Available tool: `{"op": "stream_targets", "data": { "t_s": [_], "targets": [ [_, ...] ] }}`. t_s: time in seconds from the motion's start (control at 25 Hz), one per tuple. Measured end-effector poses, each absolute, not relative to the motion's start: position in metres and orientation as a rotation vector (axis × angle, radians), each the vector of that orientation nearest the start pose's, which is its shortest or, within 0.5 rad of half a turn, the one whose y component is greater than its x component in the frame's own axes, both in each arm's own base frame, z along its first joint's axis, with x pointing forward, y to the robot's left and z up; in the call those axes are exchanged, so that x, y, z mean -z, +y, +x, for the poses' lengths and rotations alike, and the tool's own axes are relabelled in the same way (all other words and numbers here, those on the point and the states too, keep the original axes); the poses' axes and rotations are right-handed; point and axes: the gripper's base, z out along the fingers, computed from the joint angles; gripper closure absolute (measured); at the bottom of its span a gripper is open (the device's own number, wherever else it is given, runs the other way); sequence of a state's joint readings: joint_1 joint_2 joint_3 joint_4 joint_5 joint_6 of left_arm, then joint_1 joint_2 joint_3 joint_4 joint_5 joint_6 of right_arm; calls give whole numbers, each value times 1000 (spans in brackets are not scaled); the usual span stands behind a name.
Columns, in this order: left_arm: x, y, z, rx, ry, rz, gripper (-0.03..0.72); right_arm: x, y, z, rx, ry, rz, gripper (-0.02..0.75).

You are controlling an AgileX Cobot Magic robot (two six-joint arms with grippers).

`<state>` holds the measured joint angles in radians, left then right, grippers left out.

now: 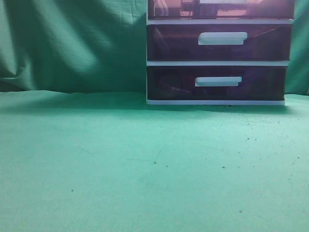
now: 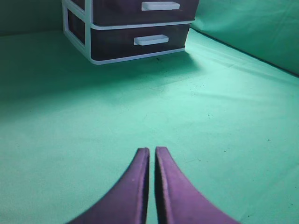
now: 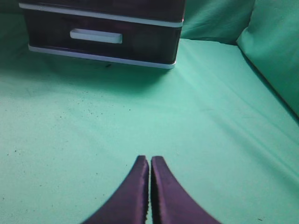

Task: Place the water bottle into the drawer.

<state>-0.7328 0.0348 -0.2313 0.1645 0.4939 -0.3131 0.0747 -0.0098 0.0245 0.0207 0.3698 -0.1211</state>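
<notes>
nothing is seen done yet: the water bottle is not visible in any view, so its place cannot be told. the drawer [image 1: 220,8], at one o'clock, looks shut. the left gripper [image 2: 152,151] and right gripper [image 3: 149,160] are pressed together, empty, over the green cloth [image 1: 120,169].

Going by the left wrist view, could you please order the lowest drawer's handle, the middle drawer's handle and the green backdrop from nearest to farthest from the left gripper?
From the left gripper:
1. Lowest drawer's handle, ahead, low on the unit.
2. Middle drawer's handle, directly above it.
3. Green backdrop, behind the unit, to the right.
</notes>
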Motion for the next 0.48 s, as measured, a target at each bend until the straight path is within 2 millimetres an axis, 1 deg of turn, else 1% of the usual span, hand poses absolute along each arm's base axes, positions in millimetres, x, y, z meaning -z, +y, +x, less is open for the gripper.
{"op": "stream_targets", "data": {
  "t_s": [0.08, 0.28, 0.48],
  "targets": [
    [-244, -23, 36, 578, 1755, 450, 688, -172, 5, 52, 8, 1864, -170, 738],
    [-244, -23, 36, 578, 1755, 450, 688, -171, 6, 52, -82, 1876, -66, 738],
    [-244, -23, 36, 578, 1755, 450, 688, -171, 6, 52, -97, 1879, -51, 738]
  ]
}}
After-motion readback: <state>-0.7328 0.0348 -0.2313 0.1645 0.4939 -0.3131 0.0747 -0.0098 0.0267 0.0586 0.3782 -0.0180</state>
